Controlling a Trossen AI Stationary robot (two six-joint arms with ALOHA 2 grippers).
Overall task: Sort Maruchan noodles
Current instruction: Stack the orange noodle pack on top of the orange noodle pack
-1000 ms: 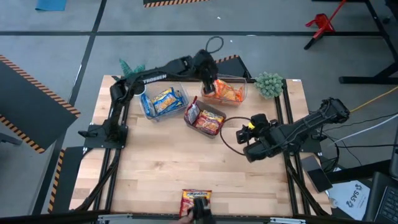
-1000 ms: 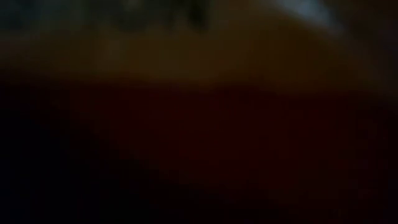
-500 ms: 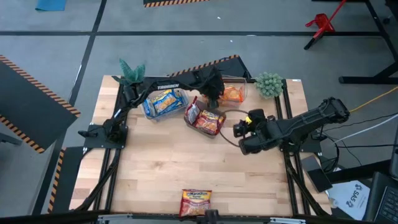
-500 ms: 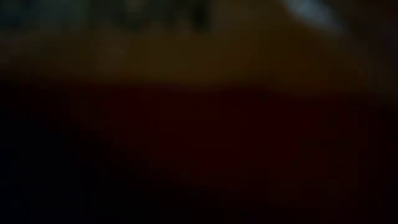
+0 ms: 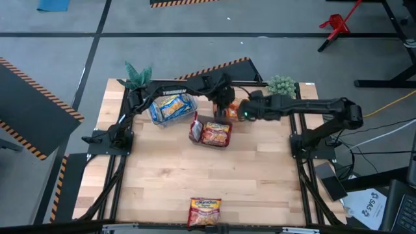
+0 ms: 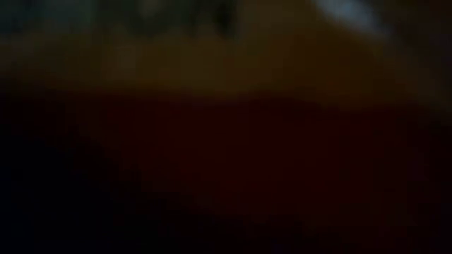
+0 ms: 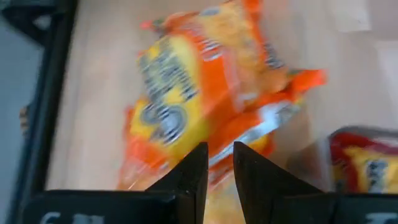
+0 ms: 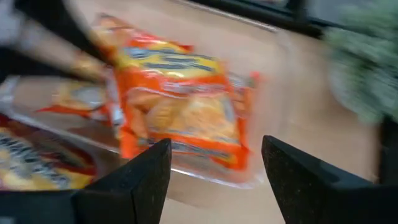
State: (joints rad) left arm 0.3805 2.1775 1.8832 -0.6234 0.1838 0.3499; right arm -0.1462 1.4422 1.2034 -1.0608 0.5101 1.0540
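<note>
Orange noodle packets (image 7: pixel 205 81) lie piled in a clear bin (image 8: pixel 273 74) at the table's far middle; in the high view both arms cover most of it. My left gripper (image 7: pixel 219 155) hangs just over this pile, its fingers almost together with a narrow slit between them. My right gripper (image 8: pixel 216 144) is open and faces the same bin from the right, close to it (image 5: pixel 239 112). Blue-yellow packets (image 5: pixel 170 107) fill a bin to the left. Red packets (image 5: pixel 213 132) sit in a bin nearer. One red packet (image 5: pixel 205 211) lies flat at the near edge. My left gripper stands over the orange pile from above, with an orange-and-white packet edge (image 7: pixel 245 134) showing in the slit between its fingers. I cannot tell whether the fingers touch that packet.
A green toy shrub (image 5: pixel 281 84) stands at the far right corner and a spiky green plant (image 5: pixel 136 73) at the far left. The near half of the wooden table (image 5: pixel 162 182) holds only the lone red packet. The low view is dark and shows nothing.
My right arm has swung from the table's right side toward the far middle, reaching its gripper to the orange bin. My left gripper has sunk a little lower over that bin. A dark shape at the near edge beside the lone red packet has gone.
</note>
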